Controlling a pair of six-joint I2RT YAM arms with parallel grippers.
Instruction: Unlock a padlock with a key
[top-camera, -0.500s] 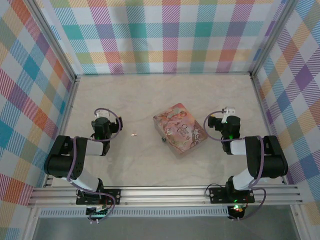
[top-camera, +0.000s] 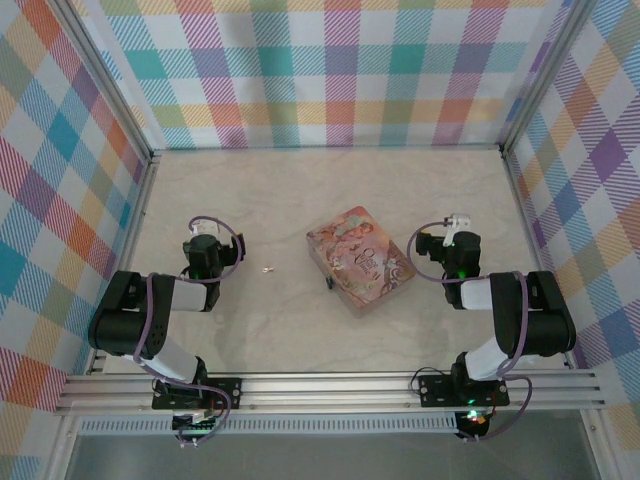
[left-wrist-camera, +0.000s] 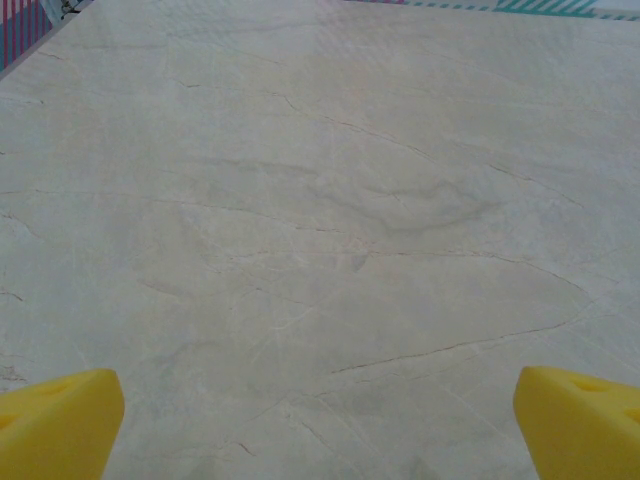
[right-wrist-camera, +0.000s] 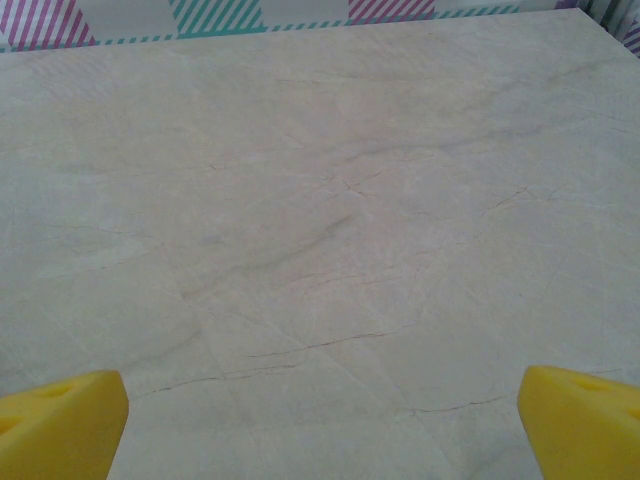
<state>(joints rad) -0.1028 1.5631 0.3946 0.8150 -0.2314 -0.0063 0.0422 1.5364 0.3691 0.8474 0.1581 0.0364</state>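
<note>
The tiny padlock (top-camera: 327, 281) lies on the table against the near left edge of the flower-patterned pink tin (top-camera: 360, 258). The key (top-camera: 268, 268), a small pale pinkish sliver, lies flat on the table left of the padlock. My left gripper (top-camera: 204, 236) rests left of the key and apart from it. My right gripper (top-camera: 457, 230) rests right of the tin. In the left wrist view the yellow fingertips (left-wrist-camera: 60, 425) stand wide apart over bare table, and the left gripper (left-wrist-camera: 320, 430) is open and empty. The right gripper (right-wrist-camera: 320, 425) is likewise open, with its yellow fingertips (right-wrist-camera: 580, 420) far apart.
The marble-look table (top-camera: 250, 200) is fenced by checked walls on three sides, with a metal rail (top-camera: 330, 385) along the near edge. Both arms are folded back near their bases.
</note>
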